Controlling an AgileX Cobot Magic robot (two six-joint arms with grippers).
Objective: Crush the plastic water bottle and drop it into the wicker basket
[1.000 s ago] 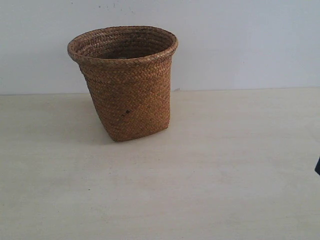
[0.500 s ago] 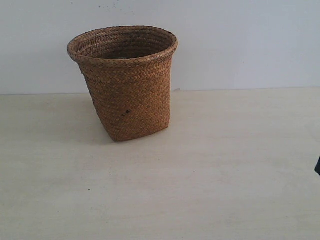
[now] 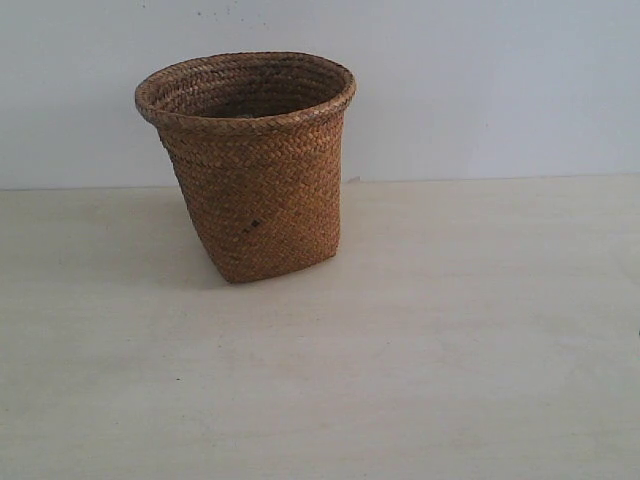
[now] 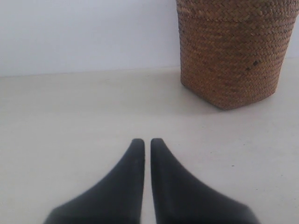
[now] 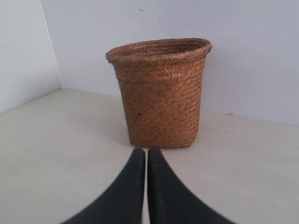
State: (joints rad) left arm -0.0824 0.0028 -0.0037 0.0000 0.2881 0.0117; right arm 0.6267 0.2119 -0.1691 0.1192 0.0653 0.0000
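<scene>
The brown wicker basket (image 3: 250, 170) stands upright on the pale table, left of centre in the exterior view. It also shows in the left wrist view as the wicker basket (image 4: 231, 51) and in the right wrist view as the wicker basket (image 5: 161, 93). The plastic water bottle is out of view in every frame. My left gripper (image 4: 145, 142) is shut with nothing between its black fingers, well short of the basket. My right gripper (image 5: 142, 151) is shut and empty too, high over the table in front of the basket. Neither gripper appears in the exterior view.
The pale table (image 3: 420, 340) runs back to a white wall (image 3: 480, 90). In the right wrist view a second white wall (image 5: 23, 51) meets it at a corner.
A dark bit of the right arm at the right edge of the exterior view has slipped out of the picture. The basket has not moved.
</scene>
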